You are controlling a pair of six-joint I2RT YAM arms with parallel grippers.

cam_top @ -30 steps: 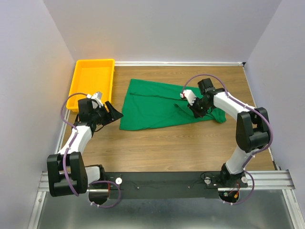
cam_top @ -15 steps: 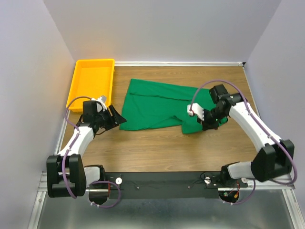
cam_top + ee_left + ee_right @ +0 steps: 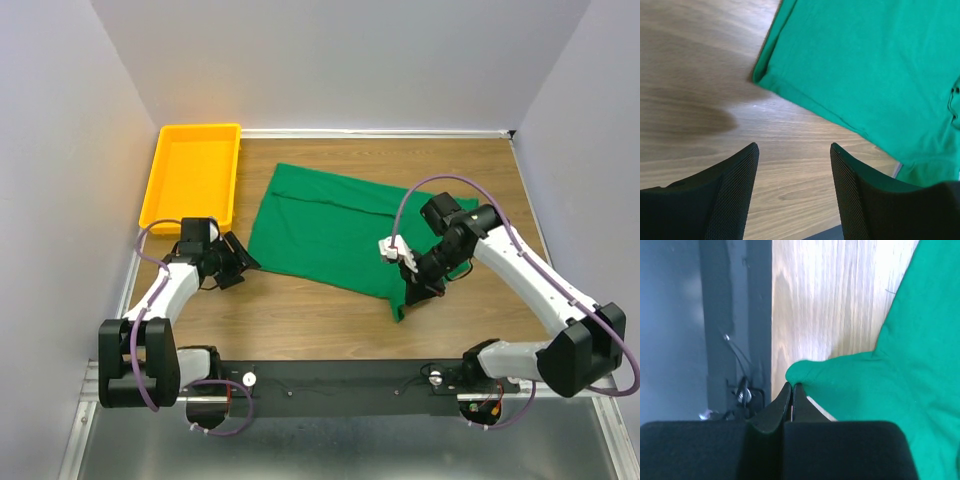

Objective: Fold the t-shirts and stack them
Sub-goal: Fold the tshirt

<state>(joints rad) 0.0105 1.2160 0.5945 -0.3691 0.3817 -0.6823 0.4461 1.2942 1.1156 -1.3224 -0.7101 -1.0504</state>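
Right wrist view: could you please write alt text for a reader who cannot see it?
The right claw, shut, pinches a bunched edge of the green t-shirt, which fills the right side. Behind lies the wooden table, with a dark rail at the left.

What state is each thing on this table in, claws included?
Dark-green cotton t-shirt, unfolded, lying spread out, near edge pinched.
Yellow plastic tray, empty, untouched.
Left gripper, open, holding nothing, over the wooden table.
Right gripper, shut on the t-shirt's edge.
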